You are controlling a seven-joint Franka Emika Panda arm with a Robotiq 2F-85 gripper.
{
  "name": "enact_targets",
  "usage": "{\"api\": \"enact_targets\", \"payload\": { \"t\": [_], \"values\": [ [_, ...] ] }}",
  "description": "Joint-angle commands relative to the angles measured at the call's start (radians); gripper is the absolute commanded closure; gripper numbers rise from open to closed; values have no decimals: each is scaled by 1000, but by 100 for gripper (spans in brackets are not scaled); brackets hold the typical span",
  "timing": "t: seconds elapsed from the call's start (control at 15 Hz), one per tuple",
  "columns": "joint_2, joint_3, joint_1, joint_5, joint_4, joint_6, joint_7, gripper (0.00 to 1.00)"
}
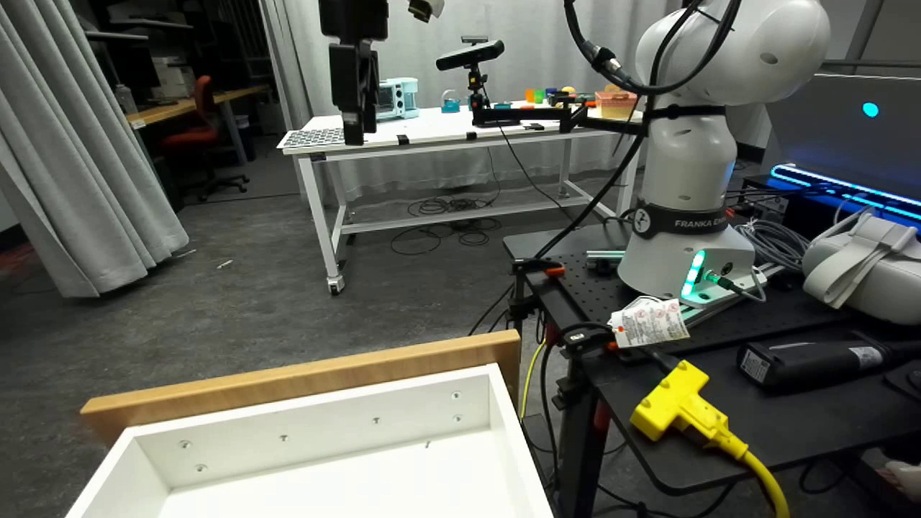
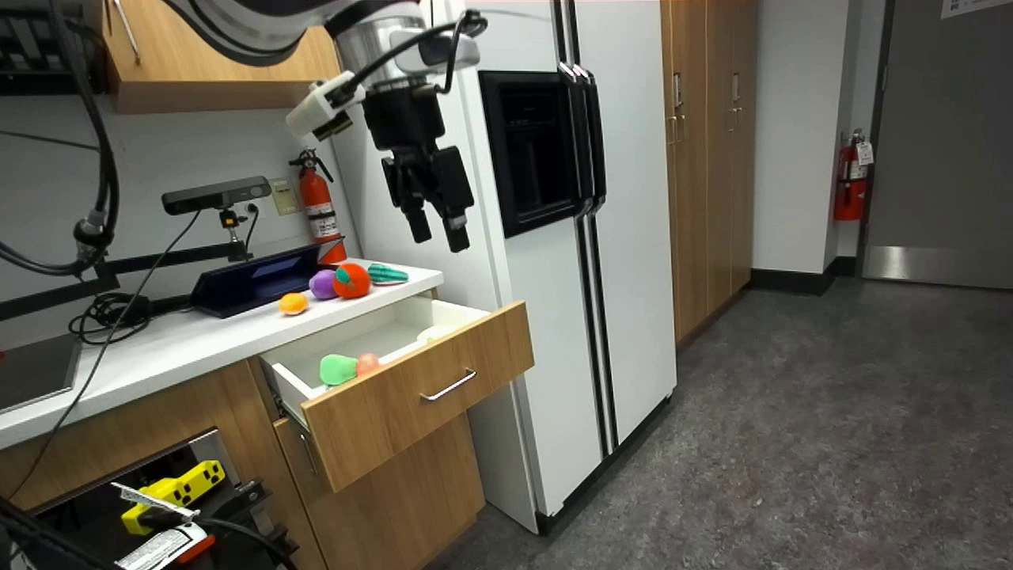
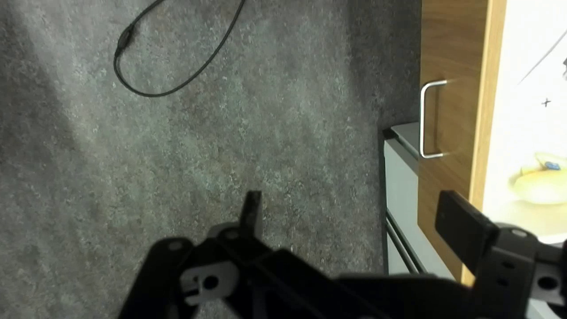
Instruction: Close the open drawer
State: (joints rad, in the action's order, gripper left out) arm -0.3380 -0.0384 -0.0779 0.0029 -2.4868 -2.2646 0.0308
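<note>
Under the white worktop [image 2: 198,336], the drawer [image 2: 380,431] stands pulled out, at lower centre in an exterior view. The jaws are higher, spread apart and holding nothing, probably so they can descend before the handle [image 3: 422,119] and push.

Below the front edge of the worktop [image 2: 202,336], the drawer [image 2: 407,416] front partly hides a green object [image 2: 338,369] in an exterior view; one worktop end is cropped, the wrist-view pincer [image 3: 354,208] blurred.

Drawer [image 2: 396,412] beside the refrigerator [image 2: 546,317]
</note>
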Motion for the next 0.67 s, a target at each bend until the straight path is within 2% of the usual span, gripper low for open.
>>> {"api": "enact_targets", "payload": {
  "t": [0.0,0.33,0.6],
  "values": [
    [9,-3,6,-2,-5,-2,1,0],
    [14,-3,6,-2,-5,-3,1,0],
    [96,-3,36,40,4,-52,-41,0]
  ]
}}
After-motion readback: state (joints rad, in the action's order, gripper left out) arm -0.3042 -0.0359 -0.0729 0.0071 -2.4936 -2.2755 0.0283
